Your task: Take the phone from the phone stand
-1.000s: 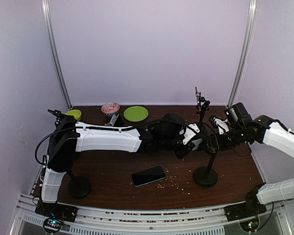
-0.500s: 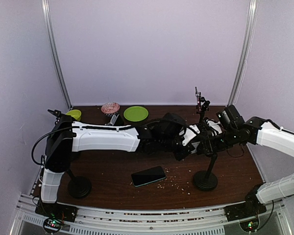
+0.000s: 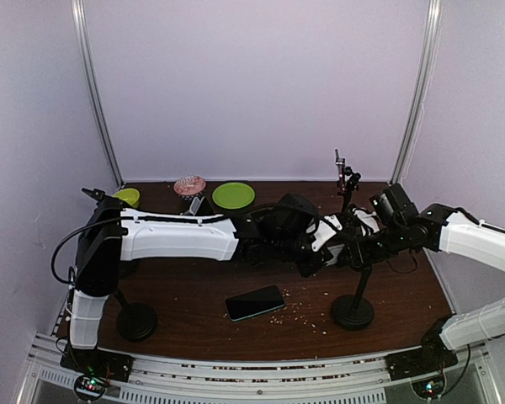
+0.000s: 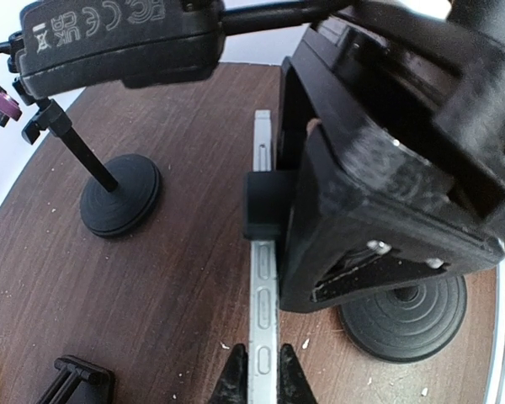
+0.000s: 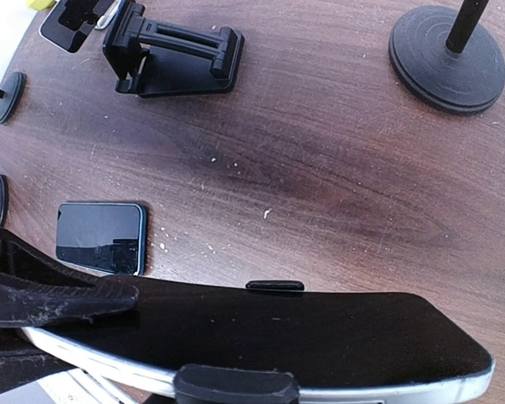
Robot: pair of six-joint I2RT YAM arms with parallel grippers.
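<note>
Crowding around the head of the black pole stand with a round base (image 3: 353,310), both arms meet mid-table, and from above the knot of black parts hides the grip almost completely. The silver-edged black phone (image 4: 263,295) sits raised off the table up there, between the two claws. Left wrist view helps: the phone runs edge-on down the frame, and the left claw (image 4: 261,383) is pinched tight on that silver edge, fingertips (image 4: 234,383) either side, cut off by the bottom border. A black hooked clip (image 4: 268,206) wraps the edge higher up; whether it belongs to the stand or to the bulky black block (image 4: 379,194) beside it, hard to say. The right claw (image 3: 354,242) is up against the stand's head, but its jaws are buried in clutter: wide or narrow, cannot tell. From the right wrist its glossy dark face fills the lower frame, left end covered by black parts. Around it: a second dark phone (image 3: 255,302) lies flat on the brown wooden table (image 3: 194,286) among pale crumbs, near the stand's base. A black folding holder (image 5: 172,50) lies further back. Another round-based stand (image 3: 136,320) sits by the left arm's base, a thin stand with a pink clip (image 3: 345,181) at the rear. A round green plate (image 3: 233,195), a pink bowl (image 3: 189,184) and a yellow-green bowl (image 3: 128,197) line the back edge.
</note>
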